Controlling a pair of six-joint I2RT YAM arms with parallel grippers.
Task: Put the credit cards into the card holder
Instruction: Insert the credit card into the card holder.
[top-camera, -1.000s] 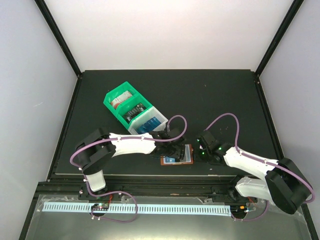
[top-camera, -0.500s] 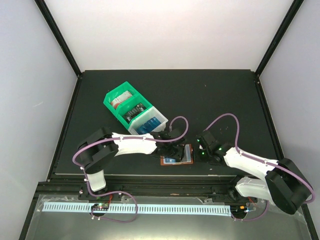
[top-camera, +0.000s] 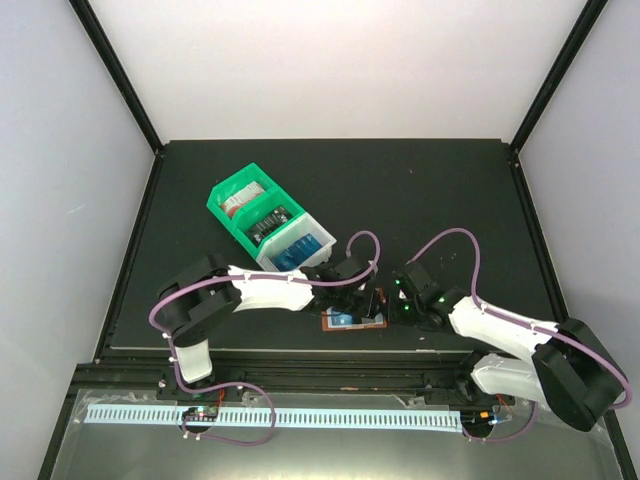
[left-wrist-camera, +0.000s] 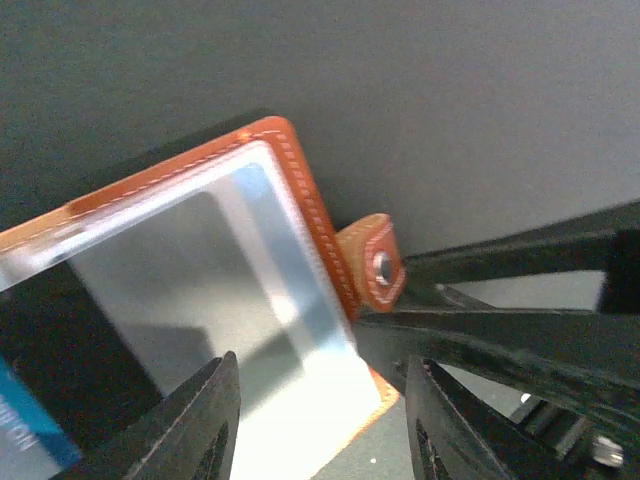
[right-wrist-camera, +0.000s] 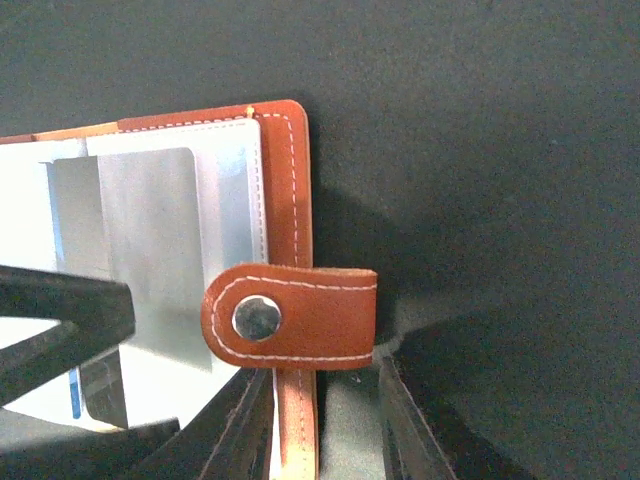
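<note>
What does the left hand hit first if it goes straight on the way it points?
Most likely the card holder: its clear pocket sits straight ahead between the left hand fingers. Depth is unclear; it may already touch.

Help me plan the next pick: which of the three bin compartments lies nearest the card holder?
The white compartment, with blue cards inside, at the row's near-right end by the card holder; the two green compartments sit farther back-left.

A matte black table (top-camera: 450, 190) is sitting under soft, even light, 3 pale, plain walls (top-camera: 340, 60) are closing it in, 2 black posts (top-camera: 115, 75) are slanting up from its far corners, and a white slotted strip (top-camera: 330, 418) is lying along the shiny near ledge.
</note>
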